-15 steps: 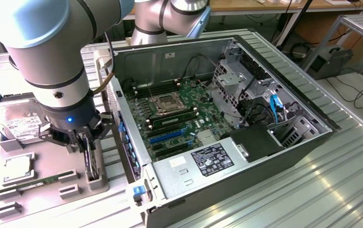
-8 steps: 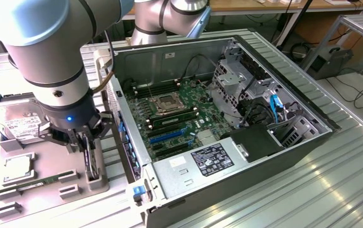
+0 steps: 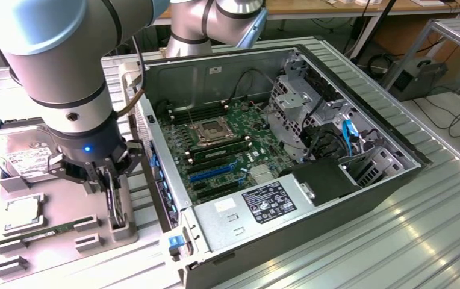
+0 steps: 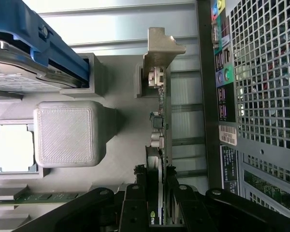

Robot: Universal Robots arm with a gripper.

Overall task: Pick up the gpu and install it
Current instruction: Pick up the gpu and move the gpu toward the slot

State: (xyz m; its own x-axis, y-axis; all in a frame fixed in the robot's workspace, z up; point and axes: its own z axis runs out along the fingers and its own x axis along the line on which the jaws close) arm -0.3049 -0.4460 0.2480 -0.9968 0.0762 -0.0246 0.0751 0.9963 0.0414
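The gpu (image 3: 117,208) stands on its long edge in a slot of the grey holder tray (image 3: 61,198), at the exterior view's left of the open computer case. In the wrist view the gpu (image 4: 160,121) shows edge-on, with its silver end bracket (image 4: 162,46) at the far end. My gripper (image 3: 106,180) points straight down over the card. Its black fingers (image 4: 135,203) sit against both faces of the card, so my gripper (image 4: 157,205) is shut on it. The card's lower edge is still in the holder.
The open computer case (image 3: 391,174) lies on its side with the motherboard (image 3: 222,141) and blue expansion slots (image 3: 214,171) exposed. On the tray lie a hard drive (image 3: 21,153), a CPU (image 3: 21,214) and a RAM stick (image 3: 49,232). The case's perforated rear panel (image 4: 266,72) runs close beside the card.
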